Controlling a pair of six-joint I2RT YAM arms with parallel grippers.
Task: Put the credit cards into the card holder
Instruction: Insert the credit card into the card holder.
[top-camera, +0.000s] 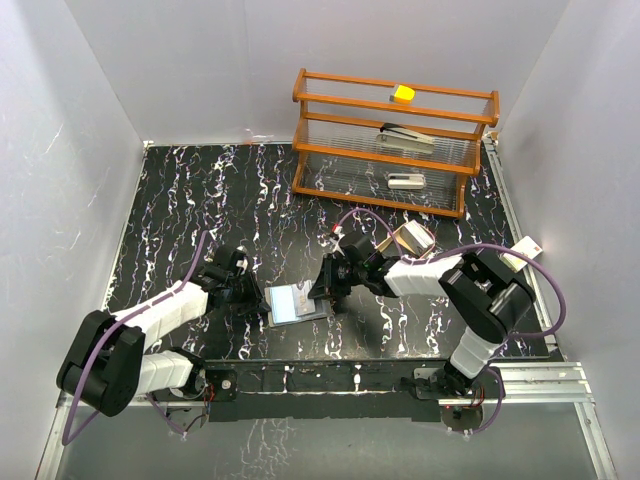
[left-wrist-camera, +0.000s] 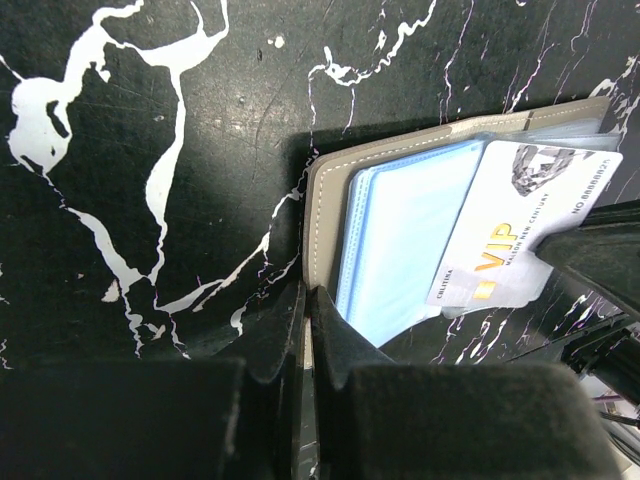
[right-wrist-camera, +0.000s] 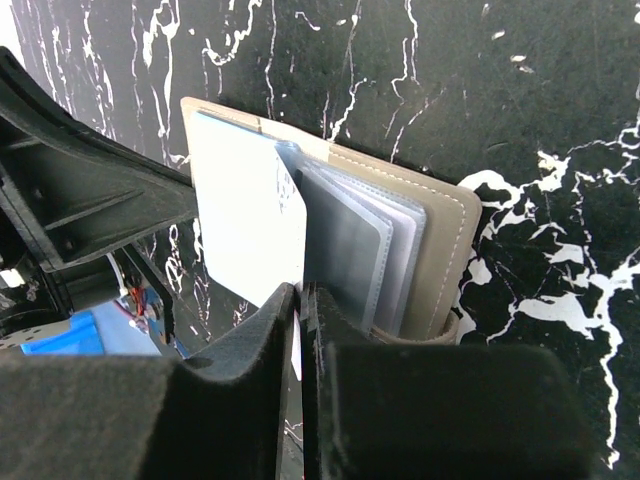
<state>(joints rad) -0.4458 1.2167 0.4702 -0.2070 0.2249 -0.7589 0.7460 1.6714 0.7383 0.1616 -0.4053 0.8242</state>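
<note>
Marble table (top-camera: 200, 190), card holder (top-camera: 297, 302) near front edge

Matt grey, leather-like card holder (left-wrist-camera: 320, 215), pale stitching along its edge; its inner sleeves (right-wrist-camera: 350, 250) are clear, glossy plastic. The white card (left-wrist-camera: 505, 215) in it is smooth plastic with metallic gold lettering. Under the holder the table (left-wrist-camera: 230, 90) is black, white-veined like marble, faintly glossy
</note>
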